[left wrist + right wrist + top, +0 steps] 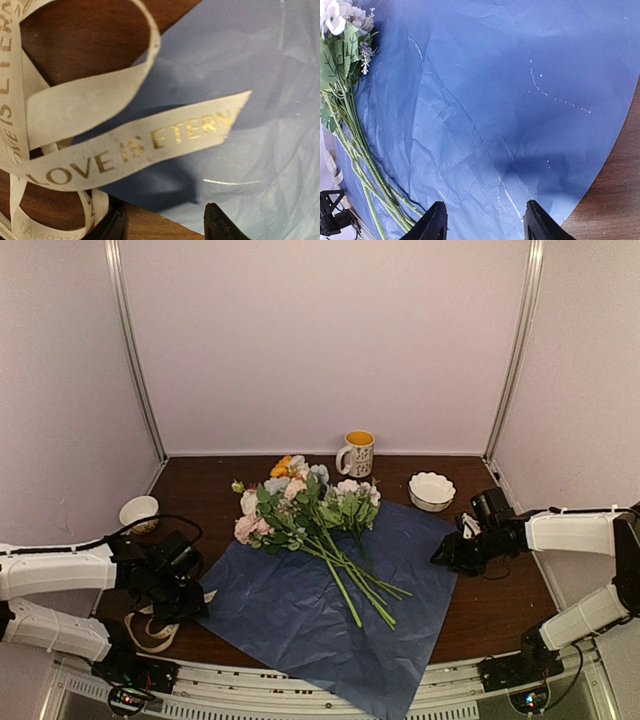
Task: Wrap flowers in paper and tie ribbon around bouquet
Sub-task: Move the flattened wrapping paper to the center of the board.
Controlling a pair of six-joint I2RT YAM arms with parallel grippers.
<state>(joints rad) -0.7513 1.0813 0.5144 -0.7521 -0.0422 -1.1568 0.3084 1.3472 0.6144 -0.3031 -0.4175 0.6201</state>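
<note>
The left tool (165, 221) and right tool (486, 219) are both apart and empty, and the left might grab the ribbon (140, 145), which seems to lie across the edge of the paper (270, 100).

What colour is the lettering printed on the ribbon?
Gold, on the cream ribbon; it shows clearest in the left wrist view.

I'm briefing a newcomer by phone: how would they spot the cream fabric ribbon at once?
Find the large dark blue paper sheet on the brown wooden table. At its left corner, a narrow cream fabric ribbon lies in loose loops. Its gold lettering, LOVE IS ETERN, sets it apart.
</note>
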